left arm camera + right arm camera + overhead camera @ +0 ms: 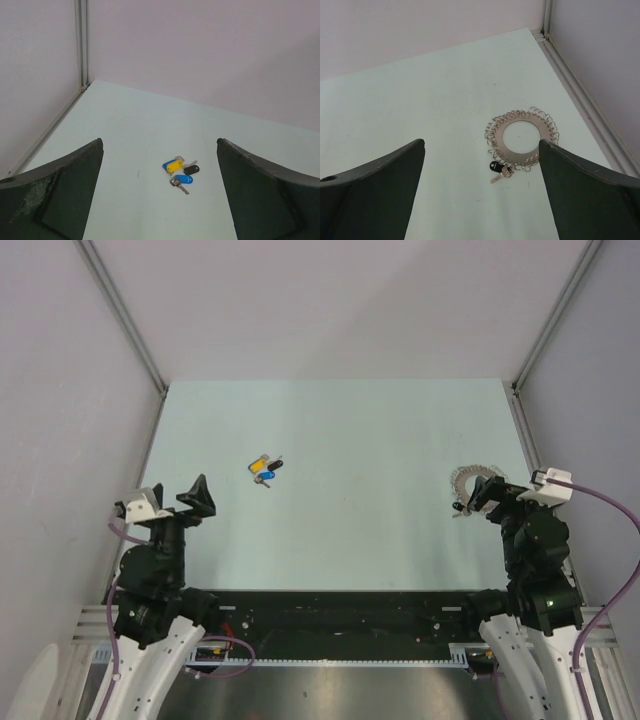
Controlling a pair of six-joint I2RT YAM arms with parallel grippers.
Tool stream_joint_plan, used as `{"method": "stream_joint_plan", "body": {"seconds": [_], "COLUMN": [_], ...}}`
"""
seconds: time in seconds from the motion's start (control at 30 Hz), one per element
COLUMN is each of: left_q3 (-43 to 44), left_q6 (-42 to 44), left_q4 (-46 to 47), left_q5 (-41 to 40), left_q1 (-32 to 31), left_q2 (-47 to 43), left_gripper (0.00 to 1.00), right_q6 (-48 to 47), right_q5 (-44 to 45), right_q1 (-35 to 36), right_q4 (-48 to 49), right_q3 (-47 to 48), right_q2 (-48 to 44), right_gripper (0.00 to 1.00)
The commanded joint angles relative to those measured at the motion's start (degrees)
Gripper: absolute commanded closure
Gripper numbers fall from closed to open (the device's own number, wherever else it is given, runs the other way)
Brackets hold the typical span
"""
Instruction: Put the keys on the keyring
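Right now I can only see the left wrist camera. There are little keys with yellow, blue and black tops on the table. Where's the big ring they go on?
Observer: The keyring lies flat on the right side of the table, just ahead of the right gripper.
Operator: Is anything on it?
Observer: One more black-topped key lies against its near edge. I can't tell whether it's threaded on.
Operator: Is the right hand holding something?
Observer: No, the right gripper is open and empty.
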Motion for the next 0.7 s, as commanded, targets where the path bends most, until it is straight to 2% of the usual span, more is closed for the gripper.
{"method": "stream_joint_plan", "body": {"seconds": [0.0, 0.1, 0.37, 0.5, 0.67], "left_q3": [1.11, 0.93, 0.67, 0.58, 0.23], "left_q6": [0.06, 0.24, 0.15, 0.24, 0.50], "left_q4": [0.49, -0.04, -0.74, -0.66, -0.30], "left_q5": [0.33, 0.15, 1.38, 2.35, 2.26], "left_q1": [0.65, 0.56, 0.56, -0.05, -1.72], "left_q2": [-1.27, -1.44, -1.27, -1.00, 0.14], "left_gripper": [0.00, 0.00, 0.00, 0.00, 0.00], "right_q6": [1.65, 2.01, 6.13, 8.95, 11.94], "right_q5": [-0.44, -2.38, -6.68, -10.38, -17.40], "right_q1": [-1.26, -1.97, -2.93, -5.48, -12.85], "right_q4": [2.53, 2.88, 5.95, 9.29, 13.07], "right_q3": [-0.04, -0.04, 0.05, 0.05, 0.40], "right_q2": [2.25, 4.18, 18.14, 26.50, 37.31], "right_gripper": [0.00, 0.00, 0.00, 0.00, 0.00]}}
